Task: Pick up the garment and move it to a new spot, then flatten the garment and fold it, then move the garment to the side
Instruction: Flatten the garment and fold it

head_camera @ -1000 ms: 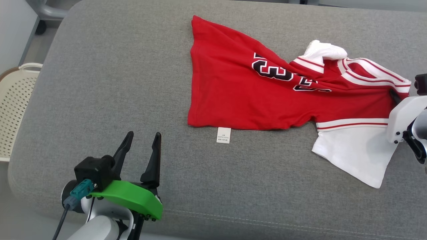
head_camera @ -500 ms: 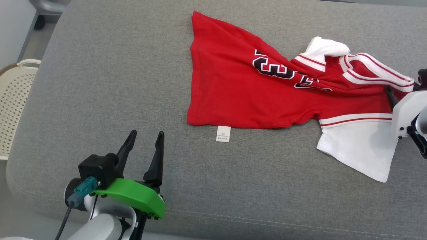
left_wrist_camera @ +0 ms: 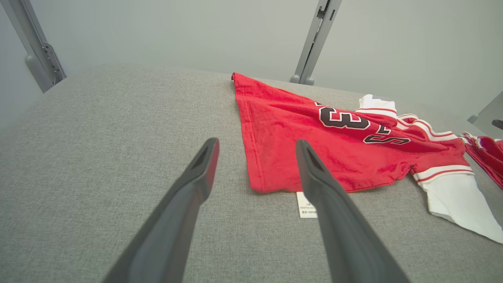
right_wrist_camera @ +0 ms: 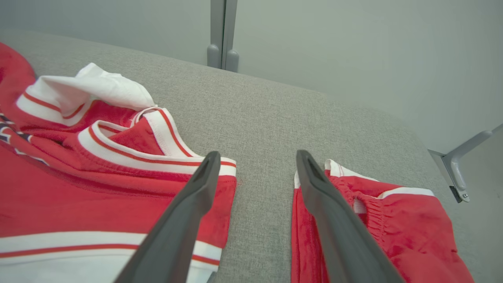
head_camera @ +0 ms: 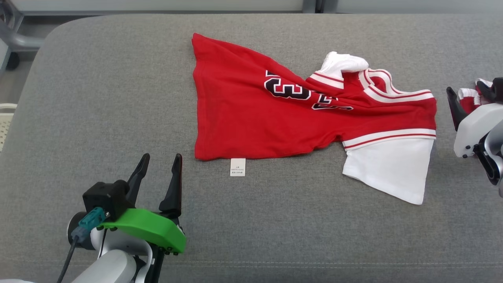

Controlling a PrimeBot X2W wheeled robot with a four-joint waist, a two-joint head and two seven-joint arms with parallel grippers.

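Note:
The garment [head_camera: 275, 114] is a red jersey with white sleeves and black numerals. It lies crumpled on the grey padded table [head_camera: 98, 98], collar toward the right, and its white care tag [head_camera: 237, 167] sticks out at the near hem. My right gripper [head_camera: 467, 92] stands open just right of the jersey's shoulder and holds nothing. In the right wrist view the right gripper [right_wrist_camera: 258, 154] frames bare table between the jersey [right_wrist_camera: 78, 188] and a second red garment [right_wrist_camera: 377, 220]. My left gripper [head_camera: 161, 157] is open near the front edge, left of the jersey [left_wrist_camera: 314, 137].
A second red garment with white trim [head_camera: 469, 98] lies at the table's right end, close by my right gripper. A cream perforated basket [head_camera: 4, 118] stands off the table's left edge. Grey metal posts [left_wrist_camera: 314, 39] rise behind the table.
My right gripper has opened and let go of the jersey's shoulder, and now stands apart to its right. The head view has shifted. The left arm is unchanged.

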